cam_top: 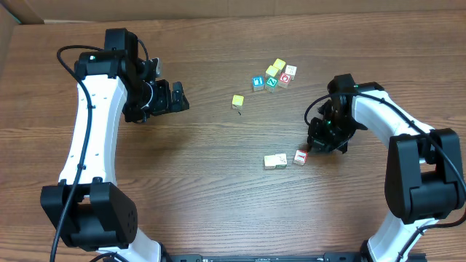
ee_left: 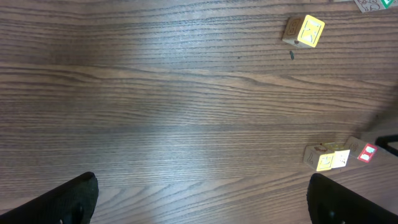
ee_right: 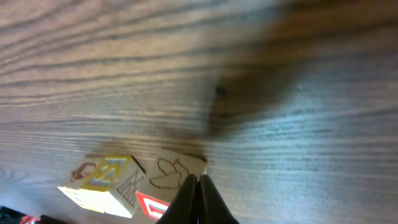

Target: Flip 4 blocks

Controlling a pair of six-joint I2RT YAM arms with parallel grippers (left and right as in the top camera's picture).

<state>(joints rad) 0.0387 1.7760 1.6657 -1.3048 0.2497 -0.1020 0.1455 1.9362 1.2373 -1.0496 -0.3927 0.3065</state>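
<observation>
Pinched shut and empty, right gripper touches the edge of a small red-faced wooden cube; slipping could shove it into the neighbouring yellow-faced wooden cube rather than flip it. Idle left gripper gapes, empty.

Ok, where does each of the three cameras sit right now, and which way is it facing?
Overhead: fixed above the table, looking down at a slant; the left arm and right arm both show.
Left wrist: on the left arm, looking down over bare wood toward the lone yellow block; the open left claw shows at the bottom corners.
Right wrist: low over the table, facing the red-faced block; the shut right claw shows.
Shared: all three see the red-faced block.
</observation>
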